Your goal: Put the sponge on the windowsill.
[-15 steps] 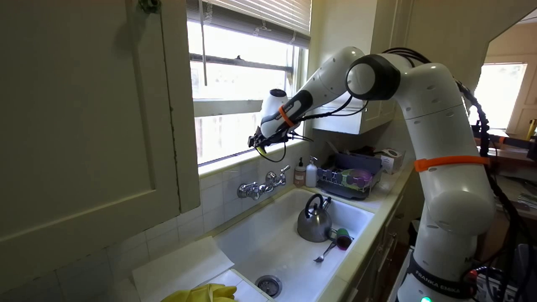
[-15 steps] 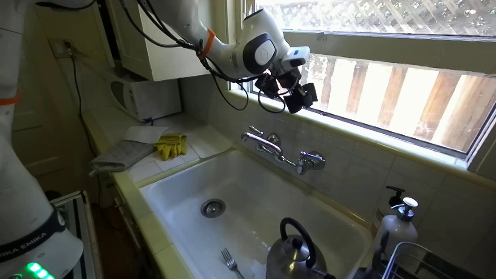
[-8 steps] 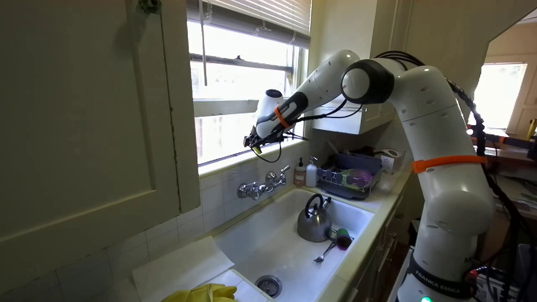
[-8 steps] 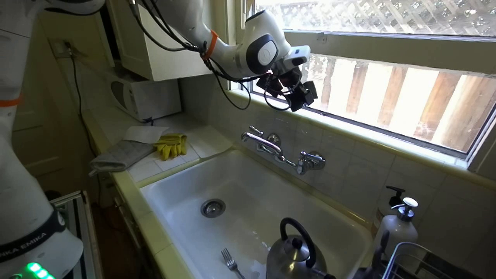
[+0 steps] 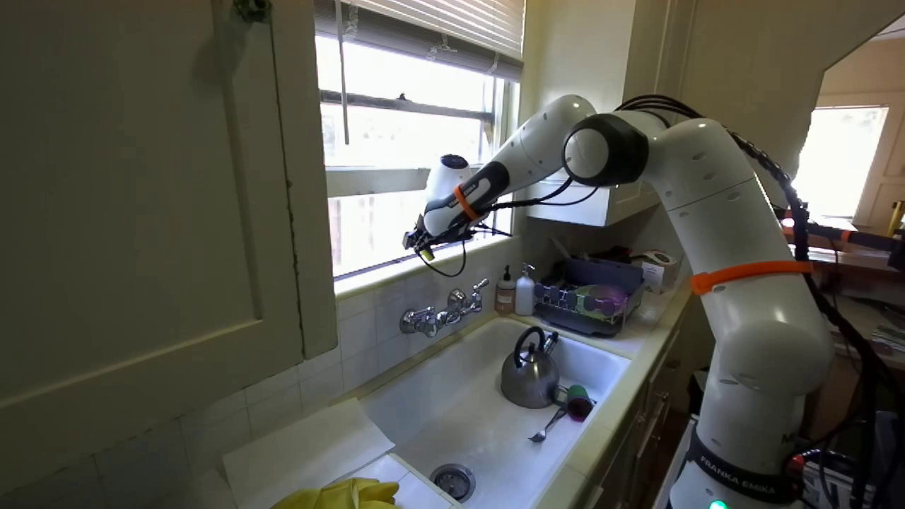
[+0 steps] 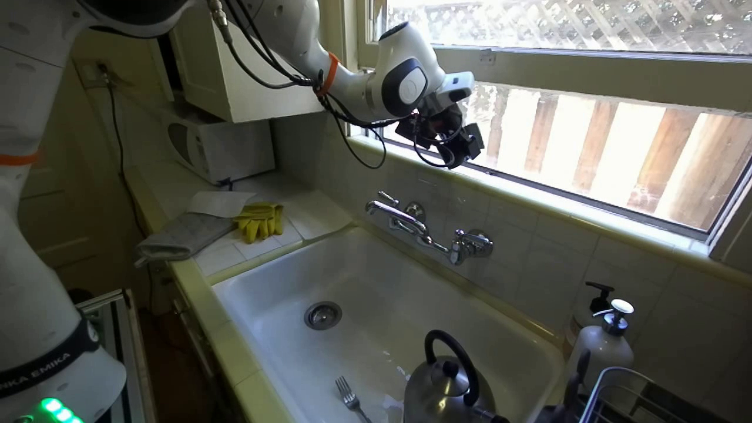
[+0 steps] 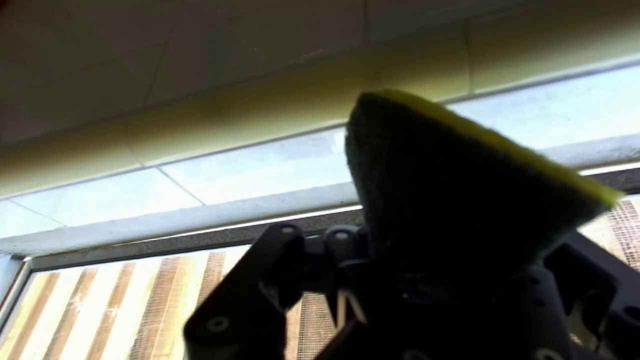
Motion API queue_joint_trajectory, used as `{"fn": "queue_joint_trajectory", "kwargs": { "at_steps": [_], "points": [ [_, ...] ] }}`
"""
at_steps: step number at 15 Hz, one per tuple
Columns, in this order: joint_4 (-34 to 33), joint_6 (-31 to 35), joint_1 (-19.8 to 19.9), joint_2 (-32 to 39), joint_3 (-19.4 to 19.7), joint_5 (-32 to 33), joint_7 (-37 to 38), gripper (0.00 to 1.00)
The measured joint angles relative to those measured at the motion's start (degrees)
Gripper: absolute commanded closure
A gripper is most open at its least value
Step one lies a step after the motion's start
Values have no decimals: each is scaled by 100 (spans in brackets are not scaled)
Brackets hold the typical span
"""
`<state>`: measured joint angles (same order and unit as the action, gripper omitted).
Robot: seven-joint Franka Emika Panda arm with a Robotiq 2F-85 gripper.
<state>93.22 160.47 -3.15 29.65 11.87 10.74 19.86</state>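
My gripper [image 7: 442,265] is shut on the sponge [image 7: 450,185], a dark, nearly black pad with a yellow face along one edge. The sponge sticks out past the fingers and hides much of them in the wrist view. The windowsill [image 7: 265,170] is the white ledge behind the sponge there. In an exterior view the gripper [image 5: 418,242] is at the window above the windowsill [image 5: 375,273], with a yellow bit of the sponge [image 5: 425,255] below the fingers. In an exterior view the gripper [image 6: 467,147] hangs over the windowsill [image 6: 587,212]; the sponge cannot be made out there. I see no contact with the ledge.
The faucet [image 6: 420,226] juts from the tiled wall below the window. The sink [image 6: 282,320] holds a steel kettle [image 6: 443,382] and a fork [image 6: 349,396]. Soap bottles [image 5: 524,293] and a dish rack [image 5: 587,297] stand beside it. Yellow gloves [image 6: 258,222] lie on the counter.
The gripper has moved left in an exterior view and slightly right in an exterior view, along the window, at about the same height. The sponge stays held.
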Motion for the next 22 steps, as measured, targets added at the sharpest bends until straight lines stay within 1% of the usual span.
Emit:
{"fn": "queue_joint_trajectory", "kwargs": {
  "at_steps": [5, 6, 7, 8, 9, 11, 16, 17, 18, 22],
  "points": [
    [-323, -10, 1, 260, -18, -8, -97, 100],
    [-378, -10, 1, 306, -18, -8, -106, 93],
    [-434, -12, 1, 350, -18, -8, -112, 75],
    [-484, -12, 1, 390, -17, -8, -113, 69],
    [-526, -12, 1, 422, -13, -8, -113, 60],
    [-605, -13, 1, 473, -5, -8, -116, 47],
    [-654, -13, 1, 485, -3, -8, -127, 7],
    [-663, -13, 1, 485, -3, -8, -133, 2],
    [-673, -13, 1, 485, -3, -8, -144, 0],
    [-693, -13, 1, 485, -2, -7, -235, 0]
  ]
}}
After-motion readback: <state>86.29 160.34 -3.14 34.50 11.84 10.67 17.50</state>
